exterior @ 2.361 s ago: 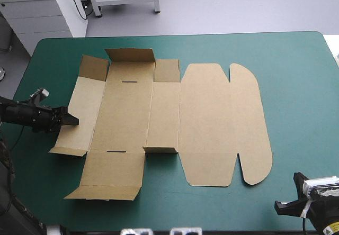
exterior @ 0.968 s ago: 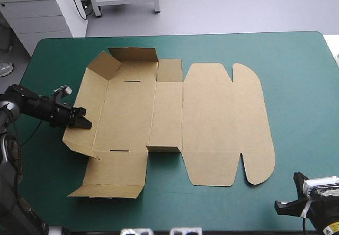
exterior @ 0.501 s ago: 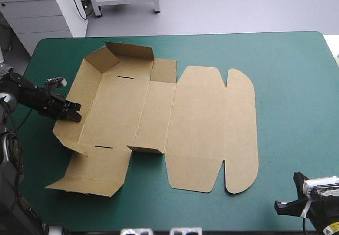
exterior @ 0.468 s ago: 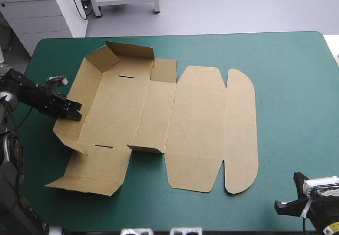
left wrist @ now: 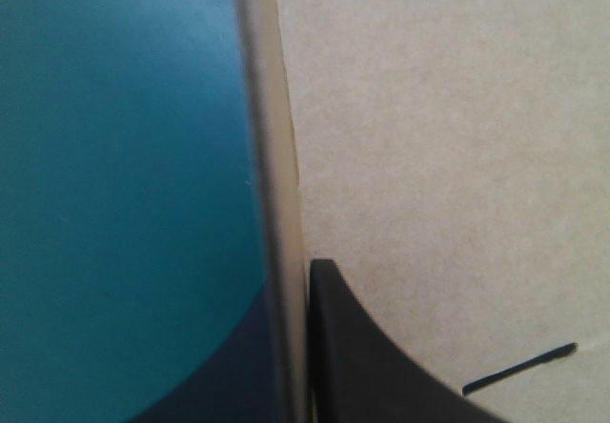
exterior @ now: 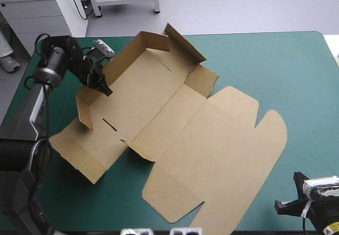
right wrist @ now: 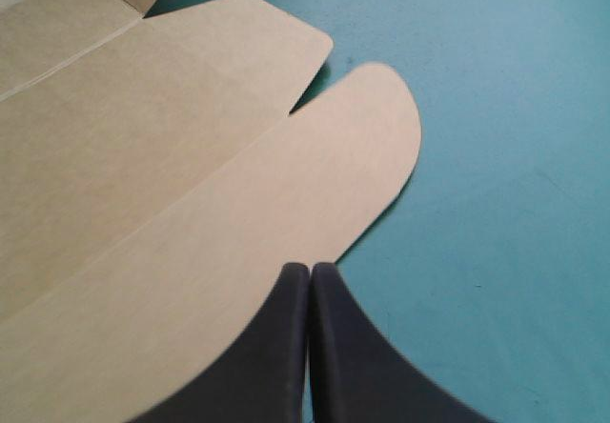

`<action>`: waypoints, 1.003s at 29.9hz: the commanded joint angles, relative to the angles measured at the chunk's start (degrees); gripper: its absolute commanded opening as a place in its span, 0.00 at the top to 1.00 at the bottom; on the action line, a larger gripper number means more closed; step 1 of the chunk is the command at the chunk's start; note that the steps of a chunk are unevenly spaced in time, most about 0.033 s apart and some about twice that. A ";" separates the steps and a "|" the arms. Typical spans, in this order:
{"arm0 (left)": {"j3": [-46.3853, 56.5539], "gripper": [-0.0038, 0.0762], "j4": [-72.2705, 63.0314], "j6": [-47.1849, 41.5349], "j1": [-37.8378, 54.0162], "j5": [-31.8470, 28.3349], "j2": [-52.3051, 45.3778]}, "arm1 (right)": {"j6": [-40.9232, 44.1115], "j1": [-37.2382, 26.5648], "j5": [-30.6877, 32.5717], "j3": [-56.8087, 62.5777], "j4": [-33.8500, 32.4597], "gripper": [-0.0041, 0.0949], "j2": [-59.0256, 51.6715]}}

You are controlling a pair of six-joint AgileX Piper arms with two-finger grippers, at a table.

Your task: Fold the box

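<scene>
Toward the table's left side, your left gripper pinches the raised side wall of the brown box, which lies skewed across the middle. Grip firmly and turn the whole box clockwise by that wall. The right gripper, fingers pressed together, rests by the lid flap.

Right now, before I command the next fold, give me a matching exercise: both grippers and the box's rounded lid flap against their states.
Things:
1. left gripper
2. right gripper
3. rounded lid flap

States:
A. lying flat on the teal-green cover
B. shut on a raised wall of the box
C. shut, holding nothing

Pairs: 1-B, 2-C, 3-A
</scene>
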 commanded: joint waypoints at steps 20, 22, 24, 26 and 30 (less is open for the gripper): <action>-4.25 0.96 36.61 -2.46 -35.54 -12.83 -7.76 | -0.36 0.36 -6.96 -1.36 -0.14 0.98 0.80; -1.04 0.96 39.48 -3.87 -38.11 -14.44 -9.39 | -0.36 0.36 -6.96 -1.36 -0.14 0.98 0.80; 2.81 0.96 41.33 -3.97 -40.30 -16.69 -11.15 | -0.36 0.36 -6.96 -1.36 -0.14 0.98 0.80; 8.07 0.96 44.41 -5.29 -41.81 -20.01 -13.10 | -0.36 0.36 -6.96 -1.36 -0.14 0.98 0.80; 19.59 0.96 56.83 -13.23 -42.76 -26.30 -17.18 | -0.36 0.36 -6.96 -1.36 -0.14 0.98 0.80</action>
